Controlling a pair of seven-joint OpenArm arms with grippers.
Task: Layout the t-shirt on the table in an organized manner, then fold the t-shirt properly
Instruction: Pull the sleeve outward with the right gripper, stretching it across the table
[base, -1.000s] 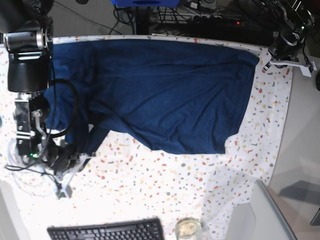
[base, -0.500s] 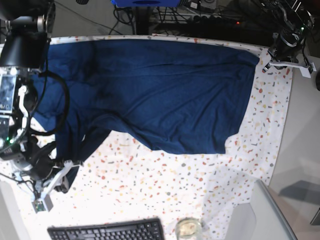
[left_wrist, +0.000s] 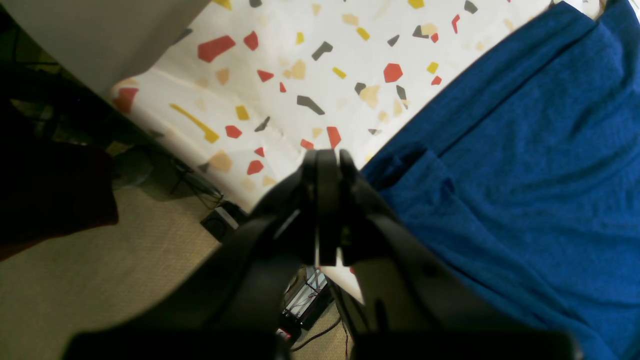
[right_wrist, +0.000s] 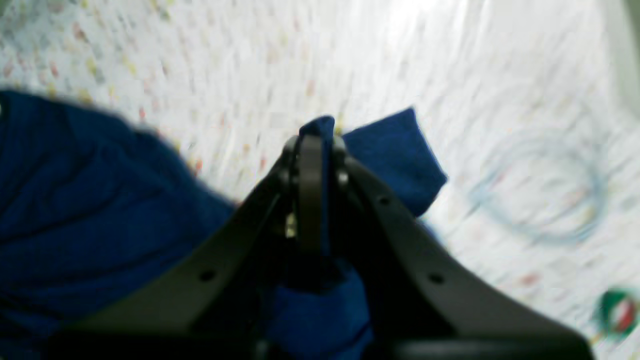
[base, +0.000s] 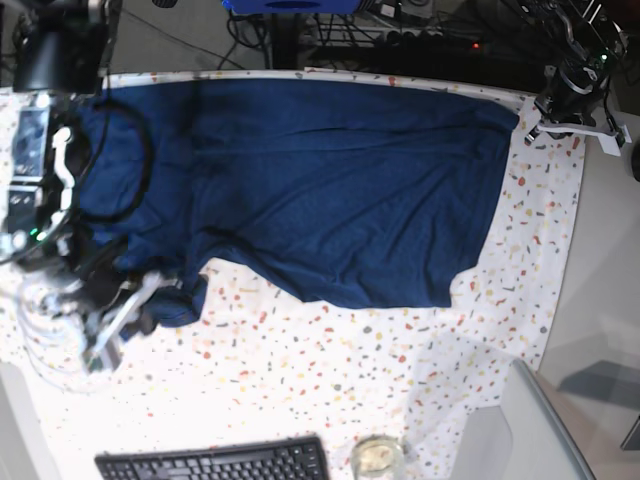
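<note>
Your right fingers (right_wrist: 315, 145) pinch the t-shirt's (base: 330, 190) corner over the bench (base: 330, 370); your left fingers (left_wrist: 325, 160) are closed, empty, beside the shirt's edge.

My right wrist view is smeared: the table (right_wrist: 400, 55) flecks run into streaks, and a pale ring (right_wrist: 537, 187) and a green-red blob (right_wrist: 617, 310) are unreadable. My right claw (right_wrist: 315, 145) covers the shirt (right_wrist: 75, 200) fold it pinches. The shirt runs off my left wrist view's right edge.
</note>
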